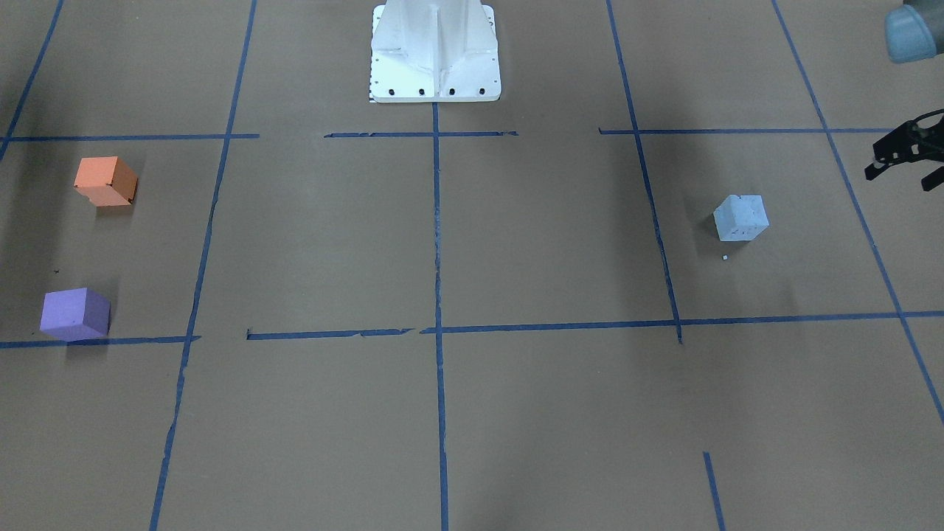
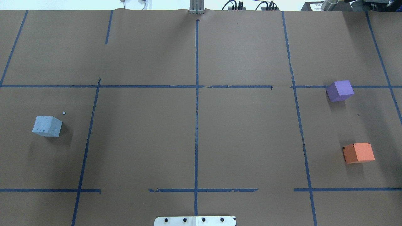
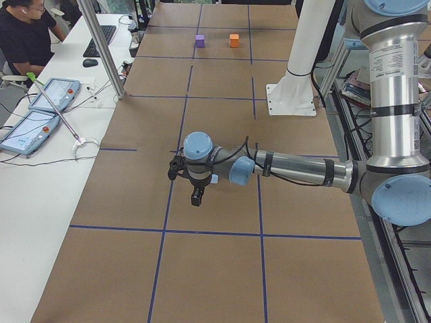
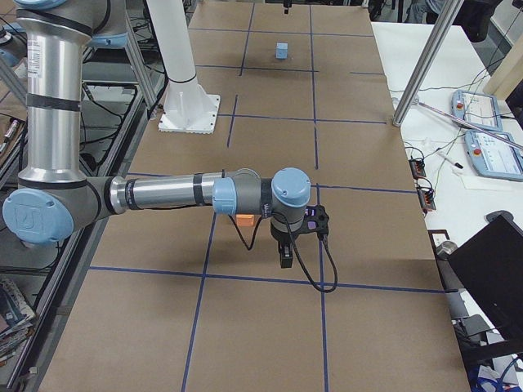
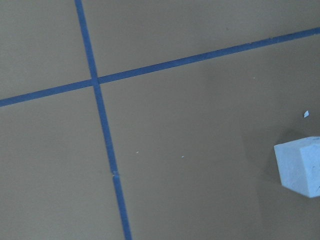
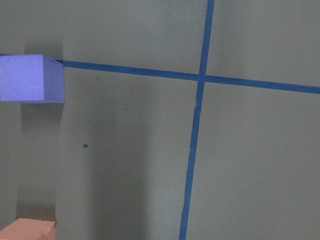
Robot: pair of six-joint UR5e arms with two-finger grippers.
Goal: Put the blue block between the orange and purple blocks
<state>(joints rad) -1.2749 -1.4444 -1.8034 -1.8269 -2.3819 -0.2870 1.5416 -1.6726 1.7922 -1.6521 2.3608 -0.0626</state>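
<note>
Overhead layout, read left to right as you saw it. At far left, the blue block [image 2: 47, 126] sat alone on the brown worktop [image 2: 141, 141], turned slightly against the blue tape grid [image 2: 196, 125], with a small pale chip [image 2: 64, 113] just beside its far corner. The left gripper [image 1: 901, 177] fell outside that view; your front-facing camera caught it at the frame edge, above the worktop on the outer side of the blue block and apart from it, its fingers [image 1: 875, 174] spread wide with nothing between them. At centre, the white base plate [image 2: 194, 221] lay on the near edge, on the middle tape line. At right, you found the purple block [image 2: 340, 90] resting on a cross line of tape and the orange block [image 2: 358, 153] nearer the robot, the two well apart with bare paper between them. The right gripper [image 4: 285, 257] hung over this pair; only the side camera showed it, its fingers spread wide. The blue block was thus well apart from both, across the whole worktop
</note>
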